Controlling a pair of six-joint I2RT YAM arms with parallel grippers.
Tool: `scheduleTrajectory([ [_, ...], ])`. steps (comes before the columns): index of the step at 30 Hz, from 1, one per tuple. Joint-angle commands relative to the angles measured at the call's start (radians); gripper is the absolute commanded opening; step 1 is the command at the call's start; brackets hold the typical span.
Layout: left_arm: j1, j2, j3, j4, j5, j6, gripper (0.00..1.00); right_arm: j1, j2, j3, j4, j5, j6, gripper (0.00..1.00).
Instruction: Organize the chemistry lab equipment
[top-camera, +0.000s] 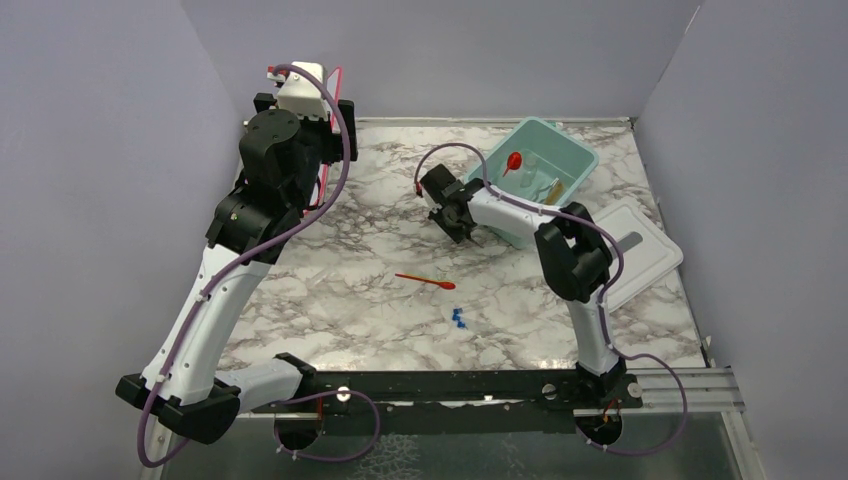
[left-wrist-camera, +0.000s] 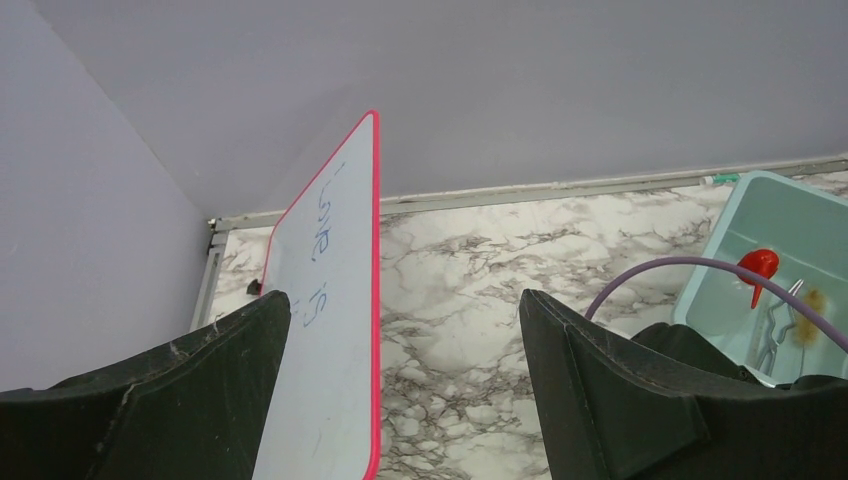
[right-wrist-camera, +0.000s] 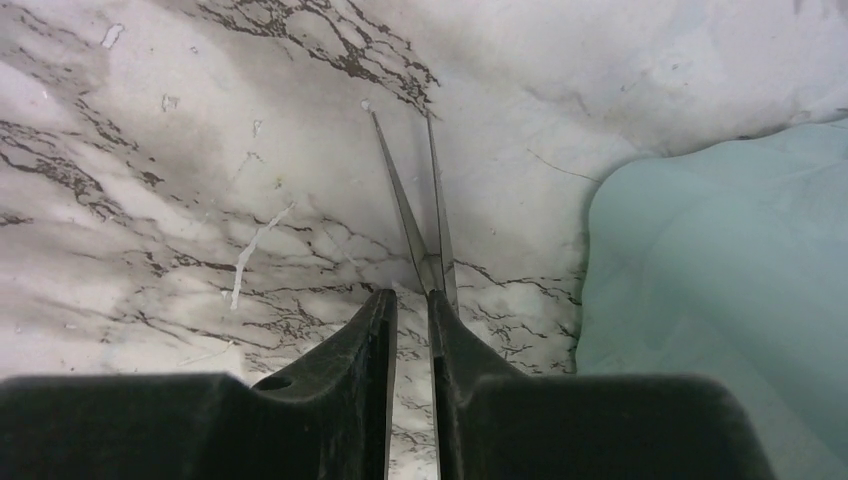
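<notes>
Right of your right gripper's (right-wrist-camera: 412, 295) jaws, the pale teal tub's (right-wrist-camera: 720, 280) outer wall curves in close. Ahead and to the left you have only bare marble table (right-wrist-camera: 150, 200). Those jaws are clenched on thin metal tweezers (right-wrist-camera: 430, 268). The two slim blades leave the fingertips close together and spread apart toward their far tips. Whether the tips touch the marble, you cannot tell. Nearer your base than those jaws, a thin red-orange spatula (top-camera: 425, 280) and blue-capped clear tubes (top-camera: 458, 320) lie on the table, well apart from the grip.

Your left gripper's (left-wrist-camera: 400, 298) jaws stand released and wide. Between them the pink-edged whiteboard (left-wrist-camera: 330, 300) rises on edge, just beside the left finger, with free room across to the right finger. Off to the right of those jaws, the tub holds a red rubber bulb, bent wire tongs (left-wrist-camera: 775, 330) and a tan-bristled brush (left-wrist-camera: 812, 300).
</notes>
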Motion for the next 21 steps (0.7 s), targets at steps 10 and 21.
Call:
scheduleTrajectory([
  [10,0.0,0.011,0.025,-0.003,0.002,0.003,0.88,-0.015,-0.073,0.024,-0.075,-0.205,-0.019,0.11],
  [21,0.0,0.012,0.017,-0.003,0.01,-0.006,0.88,-0.025,-0.109,-0.023,-0.029,-0.079,-0.011,0.47],
])
